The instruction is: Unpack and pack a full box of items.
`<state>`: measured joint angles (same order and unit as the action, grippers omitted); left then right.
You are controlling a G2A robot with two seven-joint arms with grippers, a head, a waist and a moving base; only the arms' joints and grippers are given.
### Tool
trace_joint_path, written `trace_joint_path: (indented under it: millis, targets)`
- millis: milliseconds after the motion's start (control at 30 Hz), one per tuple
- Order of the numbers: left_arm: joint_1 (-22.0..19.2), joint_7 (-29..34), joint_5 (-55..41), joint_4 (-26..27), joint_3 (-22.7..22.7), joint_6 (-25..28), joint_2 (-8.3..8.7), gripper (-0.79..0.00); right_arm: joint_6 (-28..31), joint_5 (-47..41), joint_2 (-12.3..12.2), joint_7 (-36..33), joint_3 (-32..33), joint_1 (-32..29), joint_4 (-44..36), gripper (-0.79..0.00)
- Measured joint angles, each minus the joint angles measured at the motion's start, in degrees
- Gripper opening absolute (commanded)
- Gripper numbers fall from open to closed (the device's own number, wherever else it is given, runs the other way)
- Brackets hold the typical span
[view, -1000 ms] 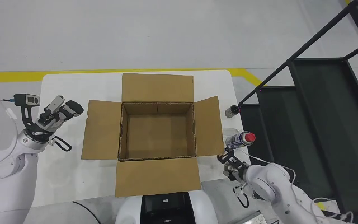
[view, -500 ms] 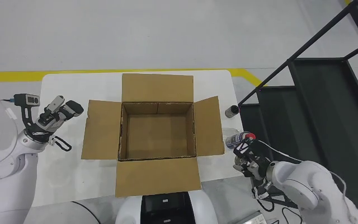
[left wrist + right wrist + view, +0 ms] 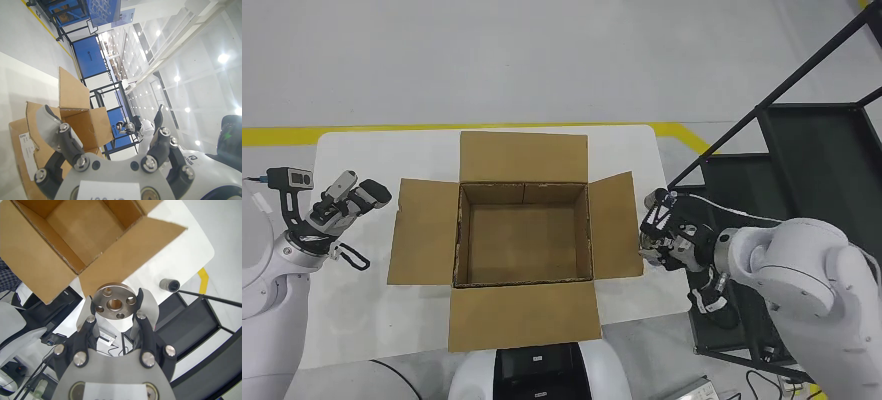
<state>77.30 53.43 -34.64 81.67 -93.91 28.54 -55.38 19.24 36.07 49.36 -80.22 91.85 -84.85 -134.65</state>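
The open cardboard box point(image 3: 522, 157) stands in the middle of the white table point(image 3: 362, 300), all flaps spread, and its inside looks bare. My right gripper point(image 3: 115, 298) is shut on a round metal flange point(image 3: 115, 303) with a centre hole and several bolt holes. It hangs just off the box's right flap point(image 3: 132, 251), seen from above as the right gripper point(image 3: 655, 236). My left gripper point(image 3: 102, 113) is open with nothing between its fingers. It is held up over the table's left side point(image 3: 345, 196), facing the box point(image 3: 75, 91).
A small dark metal cylinder point(image 3: 168, 285) lies on the table near its right edge. Black metal steps point(image 3: 802, 190) stand right beside the table. A yellow floor line point(image 3: 362, 128) runs behind the table's far edge.
My right arm has risen well up beside the box's right flap. It now covers the red-capped can that lay there. The left arm has not moved.
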Motion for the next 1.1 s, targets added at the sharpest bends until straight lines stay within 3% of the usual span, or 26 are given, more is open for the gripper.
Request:
trace_joint_path:
  millis: [233, 467, 1100]
  targets:
    - [0.00, 0.00, 0.00, 0.00, 0.00, 0.00, 0.00, 0.000, -6.46, 1.90, 1.17, -7.09, -19.60, 16.29, 0.23, -0.785]
    - [0.00, 0.00, 0.00, 0.00, 0.00, 0.00, 0.00, 0.000, -9.87, 5.10, 4.12, -5.72, -37.03, 28.68, 8.81, -0.785]
    - [0.00, 0.00, 0.00, 0.00, 0.00, 0.00, 0.00, 0.000, -9.50, 6.56, 4.41, -3.97, -38.95, 29.16, 11.54, -0.785]
